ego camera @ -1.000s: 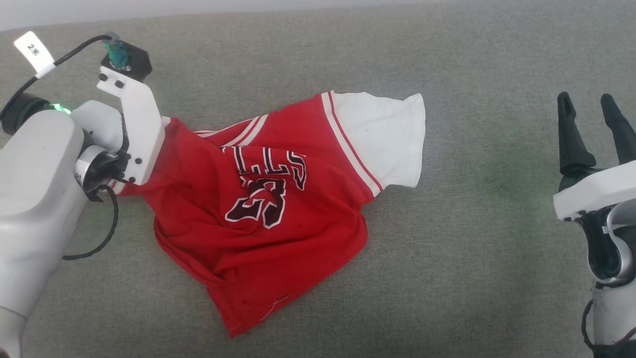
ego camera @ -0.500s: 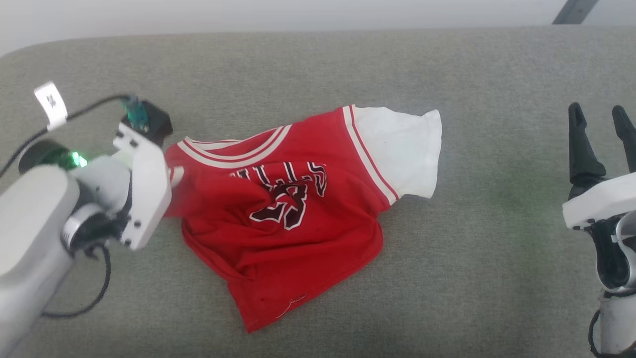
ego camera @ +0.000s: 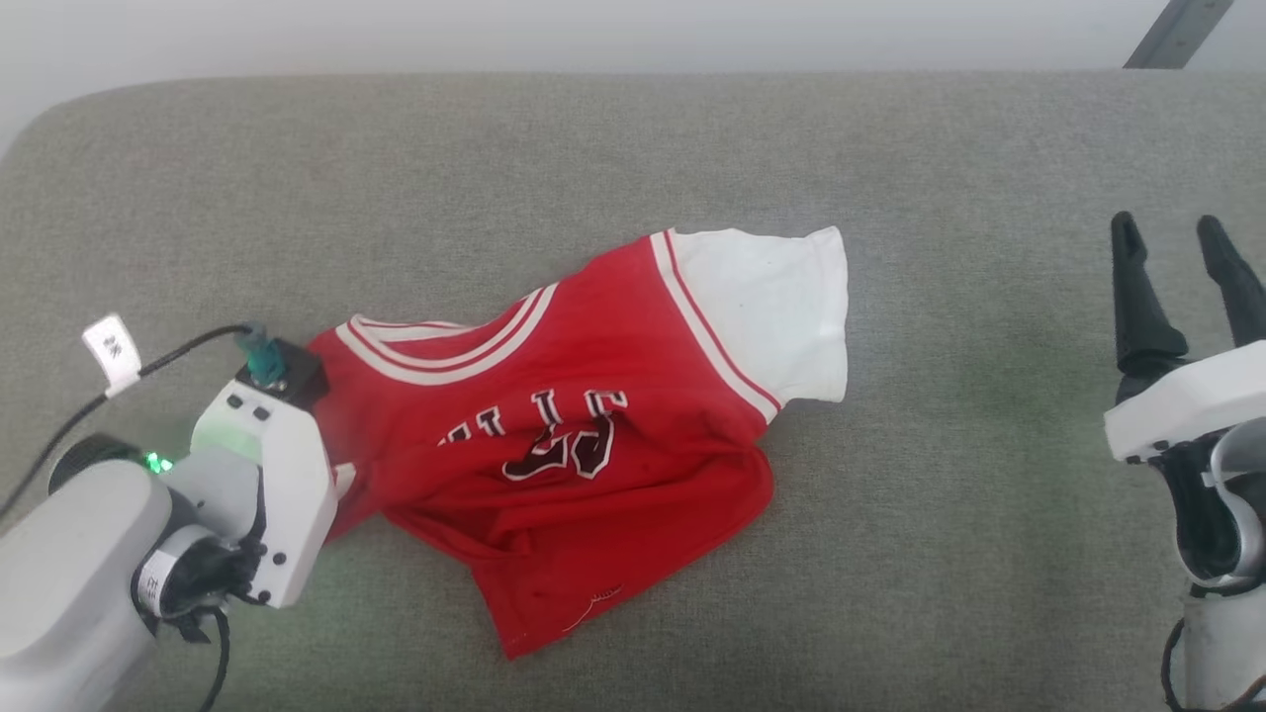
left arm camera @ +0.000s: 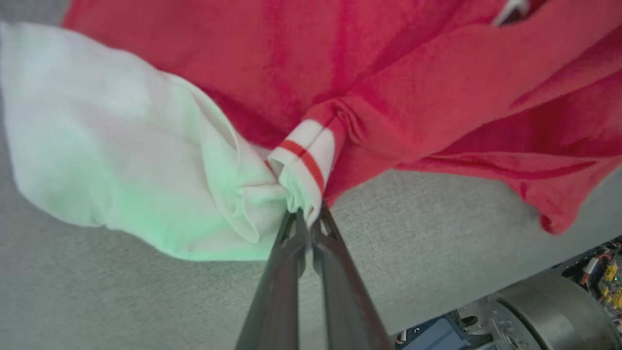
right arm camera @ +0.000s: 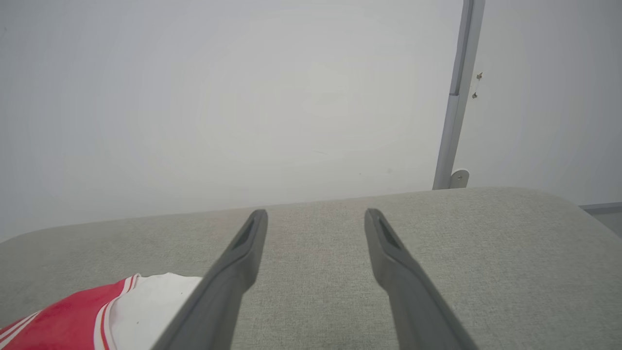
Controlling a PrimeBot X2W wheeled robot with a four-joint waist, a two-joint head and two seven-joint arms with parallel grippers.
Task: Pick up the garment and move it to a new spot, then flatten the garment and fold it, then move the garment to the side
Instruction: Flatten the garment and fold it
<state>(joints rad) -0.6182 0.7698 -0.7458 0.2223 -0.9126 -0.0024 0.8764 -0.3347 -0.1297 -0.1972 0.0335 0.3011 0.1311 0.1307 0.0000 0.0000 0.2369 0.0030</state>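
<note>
- Head view: the garment (ego camera: 593,396) lies rumpled on the grey bench (ego camera: 940,554), left of centre; its long axis runs along the shoulders, from lower left up to the white sleeve (ego camera: 781,307) at upper right; the striped collar faces the far edge and a hem corner points toward you at the near edge; the chest print faces up, creased.
- Head view: the left arm's white wrist bracket (ego camera: 282,475) sits against the garment's left end and hides the fingers below it; your right tool (ego camera: 1165,222) stands well apart from the cloth at the right, fingers spread and pointing away from you, with nothing between them.
- Left wrist view: your left tool (left arm camera: 309,218) is clenched on the garment, its tips pinching the red-and-white striped trim of the other white sleeve; that sleeve bunches to the left of the tips, the red body spreads above and to the right, and the bench shows beneath.
- Right wrist view: the right tool (right arm camera: 316,214) is released, fingers wide over bare bench, touching nothing; a corner of the garment, red with a white sleeve, shows at the lower left; a pale wall (right arm camera: 243,97) rises beyond.
</note>
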